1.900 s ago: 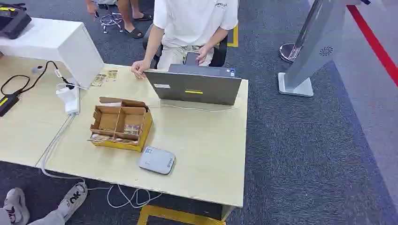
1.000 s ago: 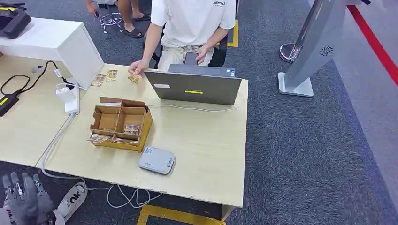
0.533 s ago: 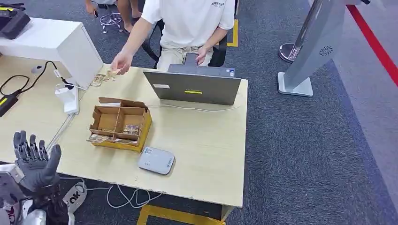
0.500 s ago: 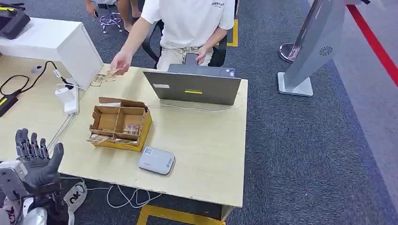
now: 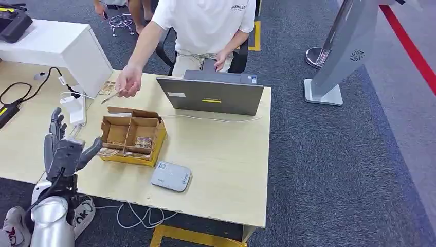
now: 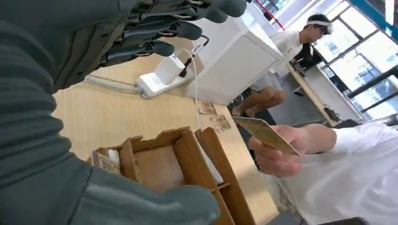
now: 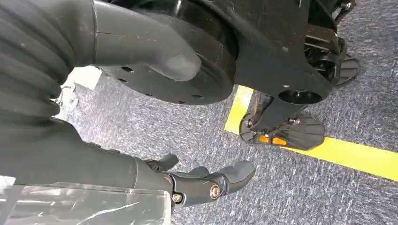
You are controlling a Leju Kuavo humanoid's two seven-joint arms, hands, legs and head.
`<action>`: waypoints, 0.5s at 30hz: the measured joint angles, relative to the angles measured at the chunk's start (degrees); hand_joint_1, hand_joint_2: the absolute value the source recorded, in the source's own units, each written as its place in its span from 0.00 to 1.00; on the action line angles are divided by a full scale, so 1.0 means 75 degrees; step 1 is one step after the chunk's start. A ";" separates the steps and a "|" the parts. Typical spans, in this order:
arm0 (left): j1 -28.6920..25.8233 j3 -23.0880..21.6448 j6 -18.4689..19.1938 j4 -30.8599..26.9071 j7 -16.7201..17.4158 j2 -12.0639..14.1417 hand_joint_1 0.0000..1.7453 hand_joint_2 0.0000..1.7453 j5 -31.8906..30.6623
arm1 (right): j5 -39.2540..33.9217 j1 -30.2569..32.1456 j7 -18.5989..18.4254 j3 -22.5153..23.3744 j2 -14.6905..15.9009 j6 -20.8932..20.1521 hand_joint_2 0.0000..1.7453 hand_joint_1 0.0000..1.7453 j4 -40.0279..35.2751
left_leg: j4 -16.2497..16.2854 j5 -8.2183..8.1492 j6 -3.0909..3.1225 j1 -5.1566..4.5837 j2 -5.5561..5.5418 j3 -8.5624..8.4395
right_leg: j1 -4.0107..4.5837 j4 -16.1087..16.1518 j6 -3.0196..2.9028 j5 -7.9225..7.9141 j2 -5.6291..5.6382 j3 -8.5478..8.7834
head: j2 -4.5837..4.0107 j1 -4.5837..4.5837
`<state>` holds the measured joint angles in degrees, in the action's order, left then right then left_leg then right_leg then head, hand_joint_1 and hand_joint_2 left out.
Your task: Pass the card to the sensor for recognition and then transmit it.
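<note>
1. A pale wooden table point(image 5: 226, 154) stands on grey carpet, with a white cabinet point(image 5: 61, 49) at its far left corner and a grey laptop point(image 5: 213, 95) toward the far edge.
2. The left hand point(image 5: 64, 149) is raised over the table's near left edge, fingers apart and thumb out — it holds nothing.
3. Just beside that hand, on its thumb side, sits a cardboard box point(image 5: 132, 136) with dividers; some cards lie in its near compartments.
4. Beyond the box, a person's hand point(image 5: 127, 82) holds a card point(image 6: 265, 133) out toward the left hand, well apart from its fingers.
5. A grey sensor point(image 5: 171, 176) lies flat on the table, near the box's corner, further out on the thumb side.
6. The right hand point(image 7: 202, 180) hangs over the carpet by a yellow floor line — fingers loosely extended, nothing in it.
</note>
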<state>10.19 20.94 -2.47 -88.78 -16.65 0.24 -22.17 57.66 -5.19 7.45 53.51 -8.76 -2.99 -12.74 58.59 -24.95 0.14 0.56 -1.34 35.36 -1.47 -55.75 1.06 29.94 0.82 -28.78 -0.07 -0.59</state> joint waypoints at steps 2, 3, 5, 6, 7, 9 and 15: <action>0.0134 -0.0195 -0.0137 0.0061 0.0178 0.0125 0.00 1.00 -0.0516 | 0.0041 -0.0020 -0.0038 -0.0015 -0.0003 0.0000 1.00 0.00 0.0000 | 0.0000 0.0000 0.0000 0.0000 0.0001 0.0000 | 0.0000 0.0000 -0.0002 -0.0001 0.0002 -0.0002 | 0.0000 0.0000; 0.0201 -0.0302 -0.0198 0.0090 0.0261 0.0189 0.00 1.00 -0.0746 | 0.0076 -0.0028 -0.0058 -0.0023 -0.0003 0.0000 1.00 0.00 0.0000 | 0.0000 0.0000 0.0000 0.0000 0.0002 0.0000 | 0.0000 0.0000 -0.0003 -0.0002 0.0002 -0.0002 | 0.0000 0.0003; 0.0343 -0.0493 -0.0335 0.0157 0.0431 0.0297 0.00 1.00 -0.1244 | 0.0140 -0.0050 -0.0096 -0.0055 -0.0012 0.0000 1.00 0.00 0.0000 | 0.0000 0.0000 0.0000 0.0001 0.0002 0.0000 | 0.0001 -0.0001 -0.0005 -0.0003 0.0002 -0.0002 | 0.0000 0.0000; 0.0407 -0.0592 -0.0405 0.0195 0.0513 0.0350 0.00 1.00 -0.1489 | 0.0163 -0.0060 -0.0108 -0.0079 -0.0015 0.0000 1.00 0.00 0.0000 | 0.0000 0.0000 0.0000 0.0001 0.0003 0.0000 | 0.0001 -0.0001 -0.0006 -0.0004 0.0003 -0.0002 | 0.0000 0.0000; 0.0466 -0.0685 -0.0469 0.0233 0.0597 0.0408 0.00 1.00 -0.1734 | 0.0189 -0.0067 -0.0114 -0.0096 -0.0017 0.0000 1.00 0.00 0.0000 | 0.0000 0.0000 0.0000 0.0001 0.0005 0.0000 | 0.0001 -0.0001 -0.0006 -0.0004 0.0005 -0.0002 | 0.0000 0.0000; 0.0596 -0.0877 -0.0606 0.0321 0.0769 0.0501 0.00 1.00 -0.2235 | 0.0256 -0.0084 -0.0149 -0.0125 -0.0020 0.0000 1.00 0.00 0.0000 | 0.0000 0.0000 0.0000 0.0001 0.0007 0.0000 | 0.0001 -0.0002 -0.0006 -0.0004 0.0008 -0.0003 | 0.0000 0.0003; 0.0956 -0.1410 -0.1032 0.0565 0.1262 0.0813 0.00 1.00 -0.3687 | 0.0484 -0.0117 -0.0265 -0.0259 -0.0079 0.0339 1.00 0.00 0.0003 | 0.0000 0.0000 0.0000 0.0002 0.0011 0.0000 | 0.0001 -0.0003 -0.0006 -0.0005 0.0013 -0.0005 | 0.0000 0.0003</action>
<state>17.36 10.36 -10.21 -84.54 -7.19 6.34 -49.82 61.29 -6.07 5.46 51.56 -9.36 -0.46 -12.72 58.59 -24.95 0.14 0.57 -1.26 35.36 -1.46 -55.77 1.01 29.91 0.92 -28.82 -0.07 -0.57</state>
